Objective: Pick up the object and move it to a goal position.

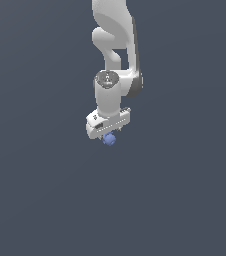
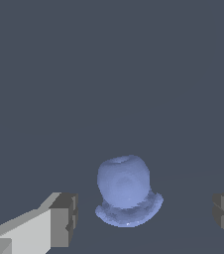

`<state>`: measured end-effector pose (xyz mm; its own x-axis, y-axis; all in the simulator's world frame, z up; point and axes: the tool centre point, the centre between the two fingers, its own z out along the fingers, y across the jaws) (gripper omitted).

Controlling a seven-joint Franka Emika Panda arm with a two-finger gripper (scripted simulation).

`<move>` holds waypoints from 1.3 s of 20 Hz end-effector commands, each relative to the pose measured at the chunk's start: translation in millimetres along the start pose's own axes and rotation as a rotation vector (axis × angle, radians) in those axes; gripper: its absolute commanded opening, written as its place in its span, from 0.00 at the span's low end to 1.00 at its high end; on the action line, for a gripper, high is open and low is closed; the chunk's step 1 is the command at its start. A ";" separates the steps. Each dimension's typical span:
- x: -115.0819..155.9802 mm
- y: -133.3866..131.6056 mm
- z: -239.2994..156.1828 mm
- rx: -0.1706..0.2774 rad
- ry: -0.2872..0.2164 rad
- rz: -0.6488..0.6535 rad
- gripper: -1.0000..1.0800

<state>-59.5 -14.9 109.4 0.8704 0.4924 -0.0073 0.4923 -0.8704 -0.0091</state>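
The object (image 2: 123, 182) is a small blue-violet rounded lump with a wider rim at its base, resting on the flat grey ground. In the wrist view it lies between my two grey fingertips (image 2: 63, 220), with a clear gap on each side, so nothing touches it. In the exterior view the object (image 1: 109, 139) peeks out just below the white gripper (image 1: 107, 134), which points straight down over it. The gripper (image 2: 146, 218) is open around the object.
Plain dark grey ground (image 1: 185, 200) fills both views. The white arm (image 1: 116, 45) rises toward the top of the exterior view.
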 end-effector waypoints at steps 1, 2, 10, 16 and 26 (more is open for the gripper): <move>-6.3 -1.1 5.4 -0.003 0.002 -0.058 0.96; -8.5 -1.6 7.2 -0.004 0.003 -0.078 0.96; -20.5 -4.4 16.9 -0.009 0.006 -0.187 0.96; -23.3 -5.1 19.1 -0.010 0.006 -0.211 0.96; -23.7 -5.2 42.6 -0.009 0.006 -0.209 0.96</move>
<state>-82.5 -21.8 73.8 0.7498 0.6617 0.0004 0.6617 -0.7498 0.0003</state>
